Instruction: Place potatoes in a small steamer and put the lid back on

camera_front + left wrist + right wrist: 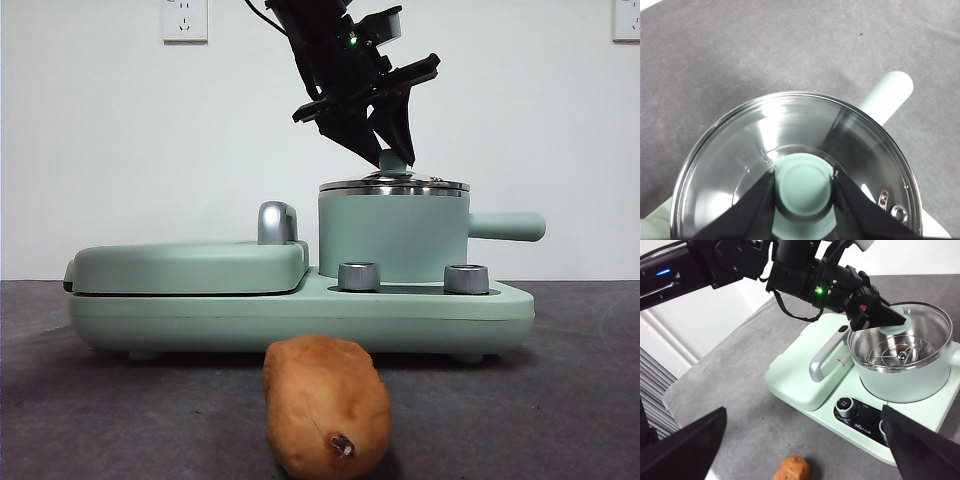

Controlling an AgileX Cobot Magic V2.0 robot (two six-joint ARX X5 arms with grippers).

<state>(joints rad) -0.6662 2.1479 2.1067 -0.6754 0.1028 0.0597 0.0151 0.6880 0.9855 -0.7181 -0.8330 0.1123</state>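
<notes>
With its two black jaws set one on each side of the mint-green knob point(803, 186), the left gripper point(392, 158) is clasping the lid point(790, 150) at the top centre of the front view. In the left wrist view the jaw tips press against the knob's sides, low in the frame, and the glass dome spreads around them to its steel rim. The lid sits on the small steamer point(393, 235), right of centre in the front view, and looks level with the pot's rim; whether it has begun to part from it I cannot tell. The stubby handle point(507, 226) points to the right edge of that frame. Left of the pot lies the flat griddle point(190, 266), its cover down.

The potato point(326, 405) lies on the dark table point(560, 400) at the bottom centre of the front view, in front of the appliance and apart from it. The right gripper point(805, 447) hangs with its jaws spread wide at the bottom corners of the right wrist view, holding nothing, the potato low between them.

I judge the step in hand to be uncovering the pot. The next move calls for a straight lift of the lid, clear of the rim, and carrying it aside, so that the right gripper can fetch the potato.
</notes>
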